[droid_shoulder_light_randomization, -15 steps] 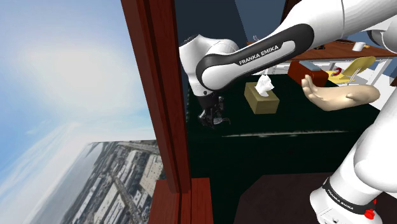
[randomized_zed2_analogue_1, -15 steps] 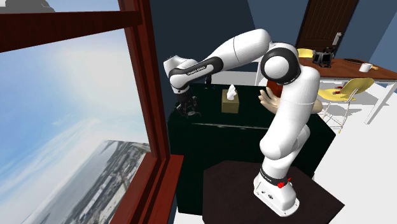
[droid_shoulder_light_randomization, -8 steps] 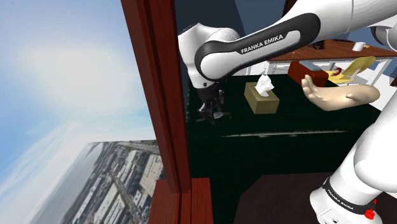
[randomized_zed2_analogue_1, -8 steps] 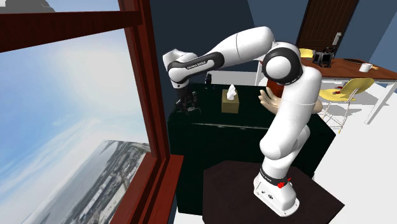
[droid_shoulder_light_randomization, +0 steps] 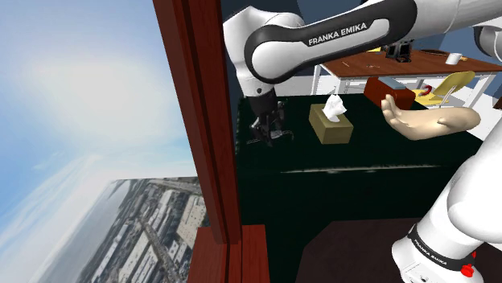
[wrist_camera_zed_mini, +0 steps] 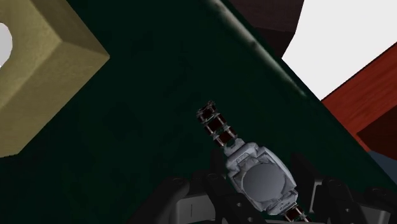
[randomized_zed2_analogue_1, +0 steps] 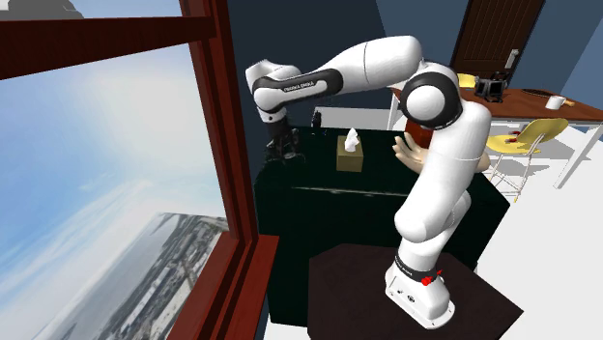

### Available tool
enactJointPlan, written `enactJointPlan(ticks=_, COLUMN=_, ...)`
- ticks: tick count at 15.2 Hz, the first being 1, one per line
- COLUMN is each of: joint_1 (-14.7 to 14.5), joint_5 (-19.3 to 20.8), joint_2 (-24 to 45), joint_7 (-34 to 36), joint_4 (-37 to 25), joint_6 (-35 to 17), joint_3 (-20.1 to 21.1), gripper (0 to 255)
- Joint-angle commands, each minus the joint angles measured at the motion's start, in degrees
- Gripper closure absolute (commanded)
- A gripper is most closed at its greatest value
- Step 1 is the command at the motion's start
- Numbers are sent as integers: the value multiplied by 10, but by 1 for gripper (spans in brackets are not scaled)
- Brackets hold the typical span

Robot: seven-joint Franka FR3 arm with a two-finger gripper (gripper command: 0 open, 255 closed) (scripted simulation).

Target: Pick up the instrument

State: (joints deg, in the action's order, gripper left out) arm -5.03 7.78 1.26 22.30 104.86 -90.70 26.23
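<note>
The tissue box is dull tan, with a white tissue standing out of its top. The counter under it is very dark green, nearly black. Near the box, the watch has a pale grey case and a round grey face, and its strap is banded dark red-brown and black. The gripper holding it is all black. Above the box, the arm is white with a black band bearing white letters. Beside the box lies a beige model hand, with a red-brown block behind it and a yellow chair farther off. On the box's other side, the window frame is deep red-brown, and the sky past it is pale blue with white cloud.
</note>
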Motion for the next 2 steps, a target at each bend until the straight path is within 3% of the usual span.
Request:
enactJointPlan(ticks=1, joint_1=0, joint_5=-1, joint_2=-2, joint_7=-2, joint_4=-8, joint_6=9, joint_3=0, gripper=255)
enactJointPlan(ticks=2, joint_1=0, joint_5=-1, joint_2=-2, joint_7=-2, joint_4=-8, joint_6=9, joint_3=0, gripper=255)
